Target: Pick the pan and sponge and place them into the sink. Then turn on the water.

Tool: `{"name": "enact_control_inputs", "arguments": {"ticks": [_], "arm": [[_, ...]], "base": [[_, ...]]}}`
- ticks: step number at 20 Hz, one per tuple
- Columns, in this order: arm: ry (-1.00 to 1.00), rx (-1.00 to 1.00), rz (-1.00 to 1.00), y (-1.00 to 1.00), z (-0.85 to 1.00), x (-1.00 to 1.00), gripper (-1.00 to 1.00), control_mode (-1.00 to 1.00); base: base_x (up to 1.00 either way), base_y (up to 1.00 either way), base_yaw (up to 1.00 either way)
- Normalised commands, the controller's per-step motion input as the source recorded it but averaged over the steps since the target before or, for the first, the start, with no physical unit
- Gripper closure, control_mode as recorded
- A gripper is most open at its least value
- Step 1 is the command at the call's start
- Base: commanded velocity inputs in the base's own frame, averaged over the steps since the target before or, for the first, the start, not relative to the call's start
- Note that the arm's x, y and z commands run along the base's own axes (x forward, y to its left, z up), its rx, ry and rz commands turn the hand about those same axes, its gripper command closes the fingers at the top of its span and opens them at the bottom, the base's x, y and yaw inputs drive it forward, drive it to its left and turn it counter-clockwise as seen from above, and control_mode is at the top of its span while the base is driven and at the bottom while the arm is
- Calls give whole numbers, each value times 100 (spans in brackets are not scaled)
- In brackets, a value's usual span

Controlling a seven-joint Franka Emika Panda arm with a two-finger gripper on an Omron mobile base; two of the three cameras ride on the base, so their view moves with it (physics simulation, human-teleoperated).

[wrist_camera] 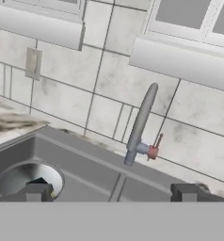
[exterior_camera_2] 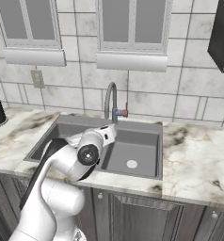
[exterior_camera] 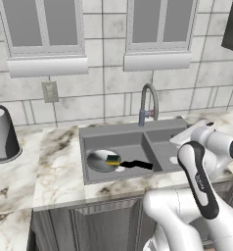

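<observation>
The pan (exterior_camera: 103,160) and sponge (exterior_camera: 113,159) already lie in the sink's (exterior_camera: 130,130) left basin, so I judge the faucet (wrist_camera: 141,123) comes next: it rises straight ahead of my released pincer (wrist_camera: 111,192), its red lever (wrist_camera: 154,150) just right.

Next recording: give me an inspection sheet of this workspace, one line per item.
Surface: marbled white-and-brown stone counter.
Job's things: round silver-grey pan with black handle lies in the left basin of the dark grey double sink; small yellow sponge with green top rests on the pan. No water runs from the arched grey faucet.
Clutter: paper towel roll on a dark holder at counter's left.
Grippers: gripper open, empty, fingers facing the faucet.
Cables: nothing seen.
Surroundings: tiled wall, two windows, wall outlet.
</observation>
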Motion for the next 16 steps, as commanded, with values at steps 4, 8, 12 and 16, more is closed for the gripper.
{"name": "enact_control_inputs", "arguments": {"ticks": [4, 8, 12, 16], "arm": [[-8, 0, 0, -33, -3, 0, -100, -100], [-7, 0, 0, -36, -1, 0, -100, -100], [-5, 0, 0, -43, 0, 9, -100, -100], [-2, 0, 6, -51, 0, 35, -100, -100]], "base": [[0, 0, 0], [0, 0, 0], [0, 0, 0], [0, 0, 0]]}}
